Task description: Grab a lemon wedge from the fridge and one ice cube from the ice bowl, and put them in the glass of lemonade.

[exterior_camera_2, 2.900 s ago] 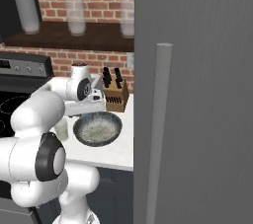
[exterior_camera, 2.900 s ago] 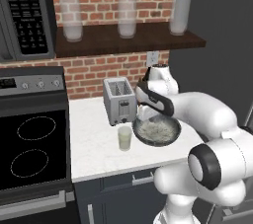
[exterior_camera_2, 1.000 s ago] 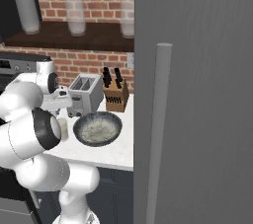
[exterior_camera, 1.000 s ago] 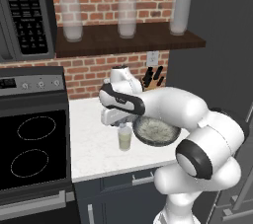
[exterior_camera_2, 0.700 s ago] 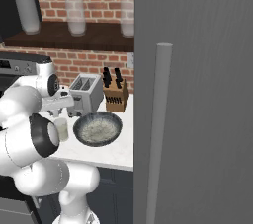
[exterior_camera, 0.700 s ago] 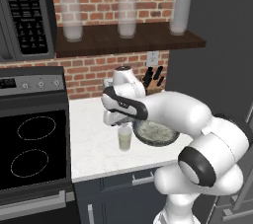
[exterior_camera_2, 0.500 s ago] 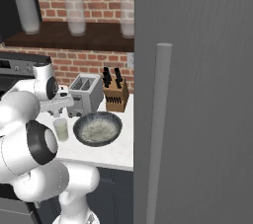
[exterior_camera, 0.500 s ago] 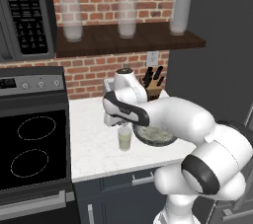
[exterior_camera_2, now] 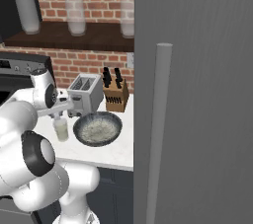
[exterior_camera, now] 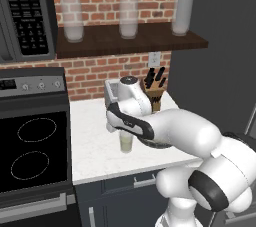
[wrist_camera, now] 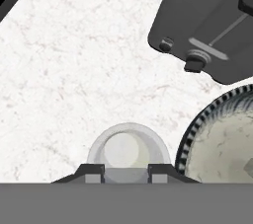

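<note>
1. Kitchen, left base view: a white worktop [exterior_camera: 92, 143] runs between the stove [exterior_camera: 32, 146] and the dark fridge [exterior_camera: 220, 46], with a brick wall behind. The glass [exterior_camera: 126, 143] stands near the worktop's middle. The arm bends over it, and the hand [exterior_camera: 122, 127] sits just above the rim. The arm hides the bowl from this side.

2. Right base view: the fridge door [exterior_camera_2: 197, 94] is shut, its bar handle [exterior_camera_2: 157, 129] in the foreground. The glass [exterior_camera_2: 61, 130] stands just left of the ice bowl [exterior_camera_2: 98, 129], with the toaster [exterior_camera_2: 85, 93] and knife block [exterior_camera_2: 114, 94] behind. The hand [exterior_camera_2: 60, 114] hangs directly over the glass.

3. Hand view: looking straight down, the glass mouth [wrist_camera: 128, 151] lies between the two fingertips [wrist_camera: 94, 174], and the bowl rim [wrist_camera: 197, 129] is close at right. The fingers stand clearly apart; a see-through, ice-like block sits between the tips.

4. Judgement: this looks like the drop into the glass. To do it well:
   - stay centred over the mouth;
   - keep low, without touching the rim;
   - part the fingers slowly, so nothing bounces out;
   - lift straight up, clear of bowl and toaster.

5. No lemon wedge is seen; presumably it is behind the shut fridge door.
</note>
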Available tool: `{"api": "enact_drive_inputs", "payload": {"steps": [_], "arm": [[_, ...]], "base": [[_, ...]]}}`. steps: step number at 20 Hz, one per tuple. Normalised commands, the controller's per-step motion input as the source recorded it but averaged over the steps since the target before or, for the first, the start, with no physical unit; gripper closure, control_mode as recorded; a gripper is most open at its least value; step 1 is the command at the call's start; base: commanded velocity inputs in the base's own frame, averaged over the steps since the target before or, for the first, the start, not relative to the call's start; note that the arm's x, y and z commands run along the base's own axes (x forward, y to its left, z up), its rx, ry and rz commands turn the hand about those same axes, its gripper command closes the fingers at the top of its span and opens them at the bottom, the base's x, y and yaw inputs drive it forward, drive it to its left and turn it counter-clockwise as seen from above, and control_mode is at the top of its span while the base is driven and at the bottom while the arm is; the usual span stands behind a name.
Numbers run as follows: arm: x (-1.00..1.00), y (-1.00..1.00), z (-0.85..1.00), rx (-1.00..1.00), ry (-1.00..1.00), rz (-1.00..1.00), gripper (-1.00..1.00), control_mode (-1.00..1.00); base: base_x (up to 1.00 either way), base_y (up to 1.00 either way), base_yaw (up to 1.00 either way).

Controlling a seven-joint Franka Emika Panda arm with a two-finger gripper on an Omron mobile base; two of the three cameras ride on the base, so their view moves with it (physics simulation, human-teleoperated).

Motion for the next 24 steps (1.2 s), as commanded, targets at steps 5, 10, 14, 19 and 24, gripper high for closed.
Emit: {"api": "enact_drive_inputs", "payload": {"steps": [5, 10, 14, 19, 24], "arm": [[0.0, 0.0, -0.18, 0.0, -0.03, 0.0, 1.0, -1.0], [0.02, 0.0, 0.0, 0.0, 0.0, 0.0, 1.0, -1.0], [0.0, 0.0, 0.0, 0.0, 0.0, 0.0, 1.0, -1.0], [0.01, 0.04, 0.01, 0.0, 0.0, 0.0, 1.0, -1.0], [0.03, 0.0, 0.0, 0.0, 0.0, 0.0, 1.0, -1.0]], "base": [[0.0, 0.0, 0.0], [0.0, 0.0, 0.0], [0.0, 0.0, 0.0], [0.0, 0.0, 0.0], [0.0, 0.0, 0.0]]}}
